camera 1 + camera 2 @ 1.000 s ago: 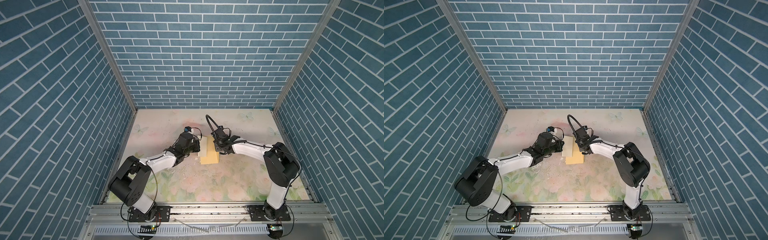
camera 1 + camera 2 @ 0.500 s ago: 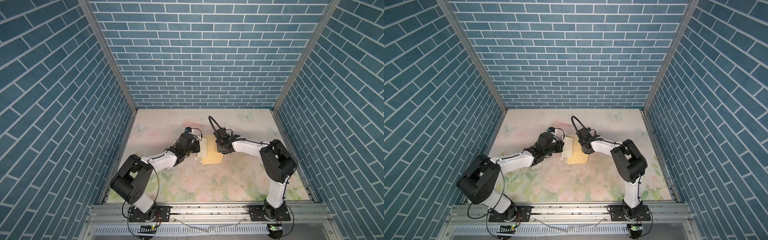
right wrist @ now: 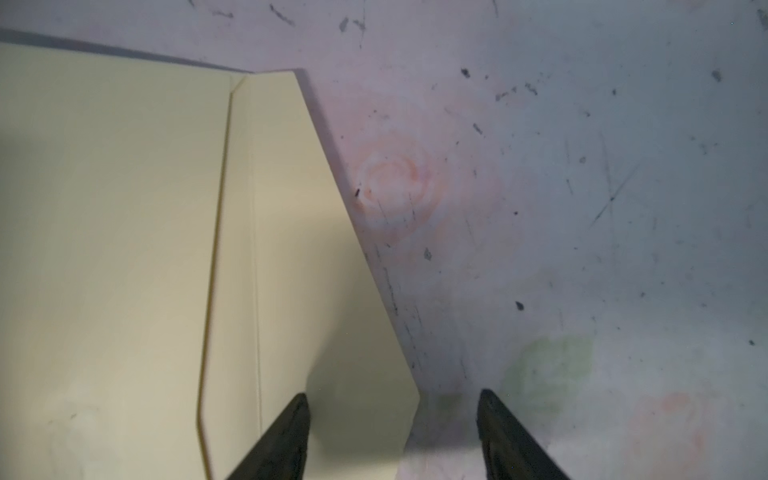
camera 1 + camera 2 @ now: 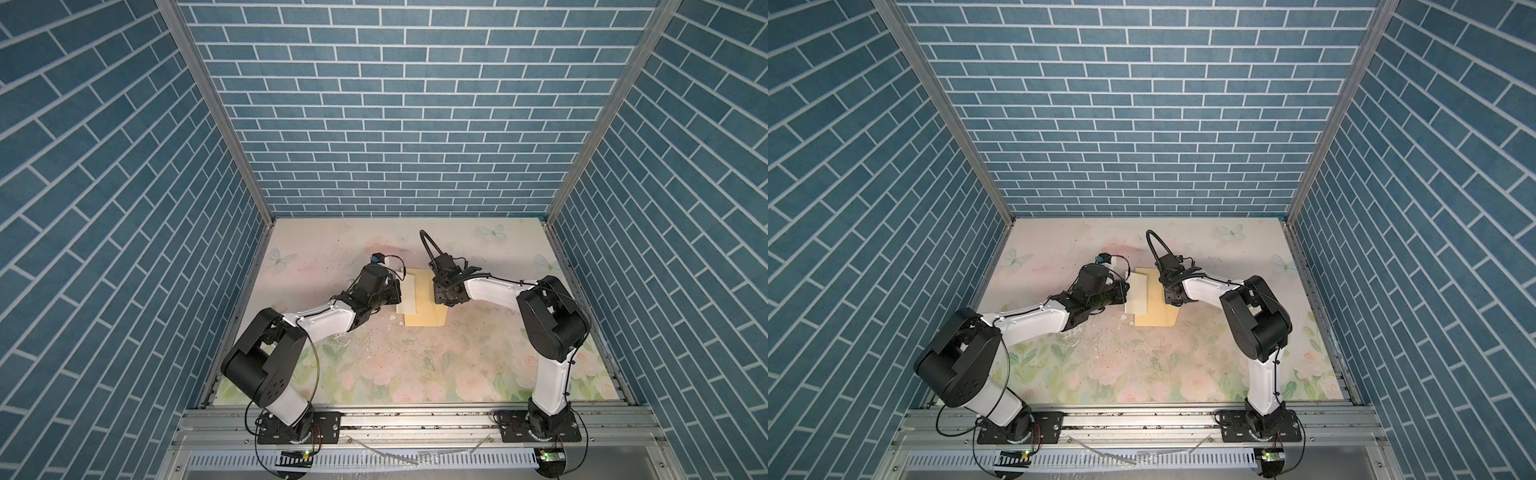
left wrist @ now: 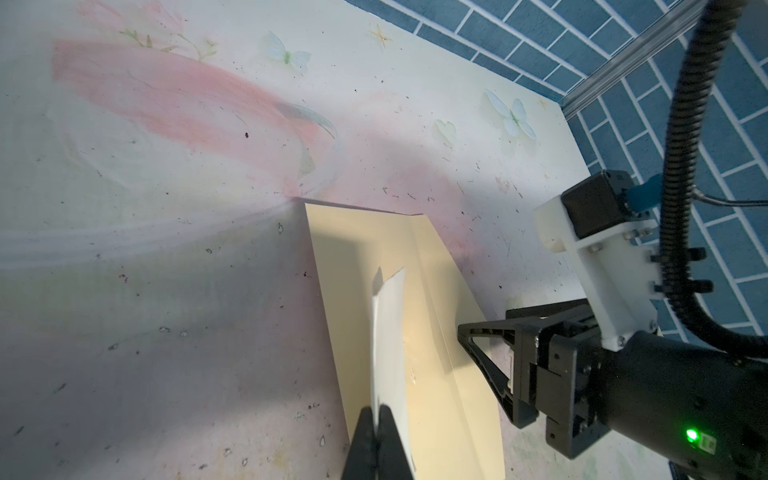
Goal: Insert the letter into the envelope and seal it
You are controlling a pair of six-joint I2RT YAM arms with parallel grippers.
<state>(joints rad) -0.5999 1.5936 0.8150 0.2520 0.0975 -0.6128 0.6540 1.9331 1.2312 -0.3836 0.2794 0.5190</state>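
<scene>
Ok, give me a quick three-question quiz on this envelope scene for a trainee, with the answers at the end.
1. True or false: the left gripper is shut on the letter.
2. The right gripper is: A) shut on the letter; B) open, with its jaws either side of the edge of the flap of the envelope; C) shut on nothing.
3. Is the letter inside the envelope yet?
Key: 1 true. 2 B. 3 No: it is held over the envelope, whose flap lies open.
</scene>
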